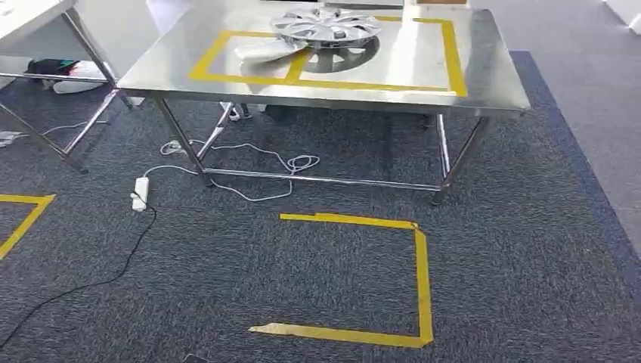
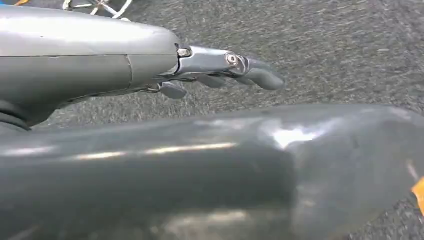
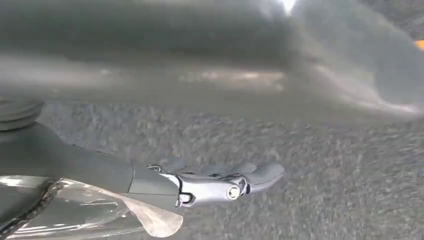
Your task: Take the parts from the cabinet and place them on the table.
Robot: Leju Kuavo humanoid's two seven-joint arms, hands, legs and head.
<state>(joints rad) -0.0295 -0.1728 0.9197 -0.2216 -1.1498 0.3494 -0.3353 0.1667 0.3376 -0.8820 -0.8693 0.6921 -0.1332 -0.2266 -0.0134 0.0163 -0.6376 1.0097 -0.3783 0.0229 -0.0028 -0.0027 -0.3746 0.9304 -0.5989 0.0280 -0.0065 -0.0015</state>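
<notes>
Head view shows a steel table [image 1: 484, 83] ahead on dark carpet, and one silver wheel cover [image 1: 326, 26] lying at its far edge, straddling the yellow tape that splits the top into two marked rectangles; a pale plastic wrapper [image 1: 266, 50] lies just beside it toward the near left corner of the tape. I count one wheel cover, one wrapper, two taped boxes on the table, one taped floor outline [image 1: 419, 272] before the table and part of a second [image 1: 23, 215] at the left, one white power strip [image 1: 140, 193] with its cables, and a corner of a second table [image 1: 45, 15] at the far left. No cabinet is in sight here. The left hand [image 2: 225, 70] hangs over the carpet with its fingers stretched out, close together and holding nothing. The right hand [image 3: 225, 182] hangs likewise, fingers extended and close together; a clear glossy sheet [image 3: 100, 212] lies close along the wrist, and whether the hand grips it I cannot tell. My judgement is that one part is already delivered and the robot is between trips; the next move calls for walking to the cabinet and raising a hand to the next part.
</notes>
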